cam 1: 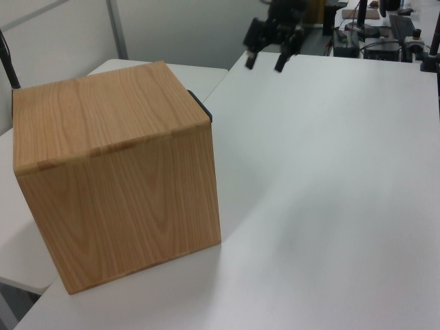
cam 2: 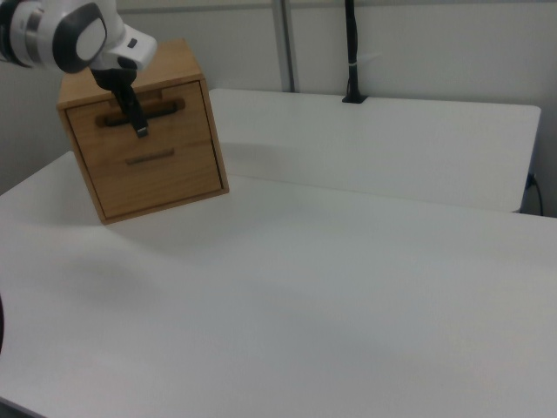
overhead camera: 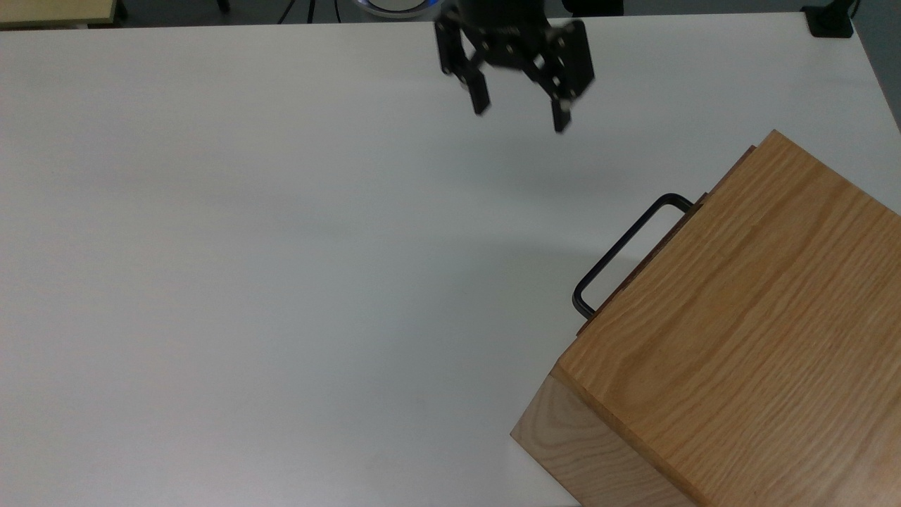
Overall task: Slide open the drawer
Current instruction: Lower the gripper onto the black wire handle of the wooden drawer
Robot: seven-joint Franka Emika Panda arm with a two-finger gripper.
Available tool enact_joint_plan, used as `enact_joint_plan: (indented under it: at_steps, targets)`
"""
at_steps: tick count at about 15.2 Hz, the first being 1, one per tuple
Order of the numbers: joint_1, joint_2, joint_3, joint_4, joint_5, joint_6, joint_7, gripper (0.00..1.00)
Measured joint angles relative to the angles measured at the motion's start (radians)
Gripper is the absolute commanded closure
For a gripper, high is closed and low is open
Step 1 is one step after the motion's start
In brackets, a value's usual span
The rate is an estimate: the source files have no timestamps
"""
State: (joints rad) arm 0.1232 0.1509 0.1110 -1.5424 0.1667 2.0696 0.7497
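Drawer (cam 2: 139,117) sits flush in its casing (overhead camera: 746,331), handle (overhead camera: 623,250) untouched; end effector (overhead camera: 519,116), fingers apart and empty, hangs well away above the table (overhead camera: 281,246); the whole pull remains.

The black gripper (overhead camera: 521,118) hangs in the air, fingers spread wide apart, pointing down, holding nothing.
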Motion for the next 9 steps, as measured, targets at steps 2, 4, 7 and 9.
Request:
enact_joint_plan:
  at_steps: [2, 4, 7, 9]
  targets:
    - [0.021, 0.041, 0.0, 0.0, 0.0, 0.096, 0.072, 0.04]
    - [0.04, 0.073, 0.0, 0.001, 0.0, 0.174, 0.123, 0.16]
    - [0.064, 0.111, 0.0, 0.001, 0.0, 0.268, 0.169, 0.3]
    - [0.078, 0.13, 0.001, 0.001, 0.0, 0.313, 0.181, 0.34]
